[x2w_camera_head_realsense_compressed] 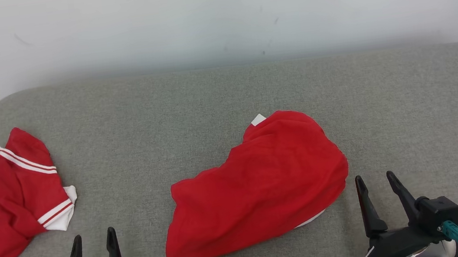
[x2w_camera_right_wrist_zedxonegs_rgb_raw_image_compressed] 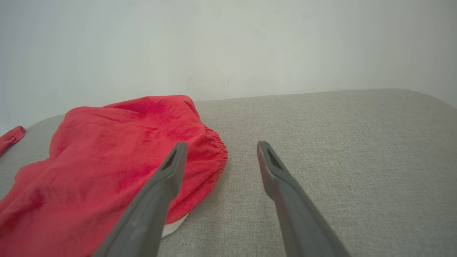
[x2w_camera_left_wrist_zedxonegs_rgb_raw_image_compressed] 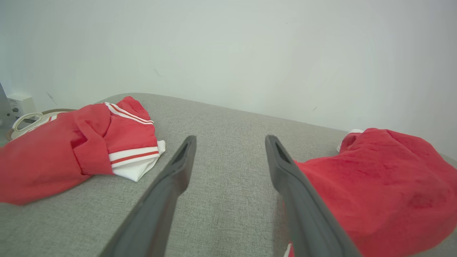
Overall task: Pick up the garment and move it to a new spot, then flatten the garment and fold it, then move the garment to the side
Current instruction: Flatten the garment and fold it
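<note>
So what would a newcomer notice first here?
A crumpled red garment lies at the middle of the grey cushion. A striped garment sits bunched at its left edge. The left tool and right tool stand open and empty, either side of the first.

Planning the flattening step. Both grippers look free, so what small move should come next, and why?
Probably ease the right gripper toward the nearest edge of the middle red garment and pinch it. Both it and the left gripper stand open and empty, and the garment lies crumpled between them.
</note>
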